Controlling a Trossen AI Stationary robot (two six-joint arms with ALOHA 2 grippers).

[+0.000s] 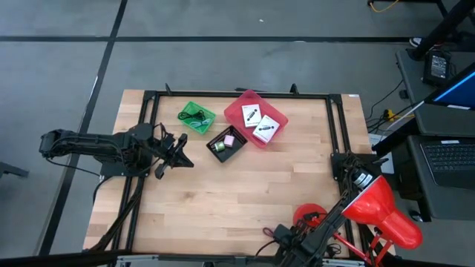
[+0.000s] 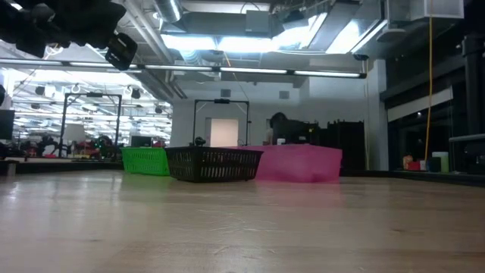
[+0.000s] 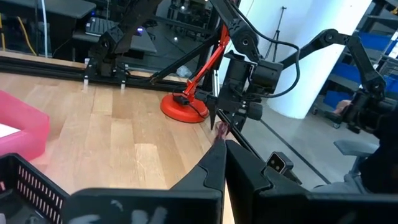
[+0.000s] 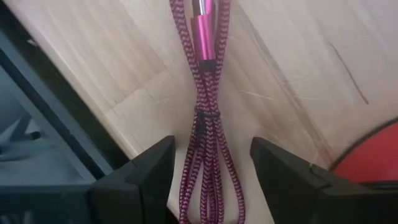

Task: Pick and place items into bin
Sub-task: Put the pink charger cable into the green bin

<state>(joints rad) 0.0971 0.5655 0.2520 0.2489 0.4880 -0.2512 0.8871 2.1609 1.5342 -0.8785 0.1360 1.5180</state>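
left gripper (image 1: pixel 180 150) hovers over left side of the table (image 1: pixel 223 200), fingers closed on nothing, just left of the black bin (image 1: pixel 226 144). green bin (image 1: pixel 197 117) at back holds a dark cord. black bin holds pink cube (image 1: pixel 229 139) plus a green piece. pink bin (image 1: pixel 255 117) right of it holds two white cards (image 1: pixel 251 113). right gripper (image 4: pixel 208 171) at front edge near red lamp (image 1: pixel 378 208), fingers open either side of bundled maroon cord (image 4: pixel 207 93) lying on the wood
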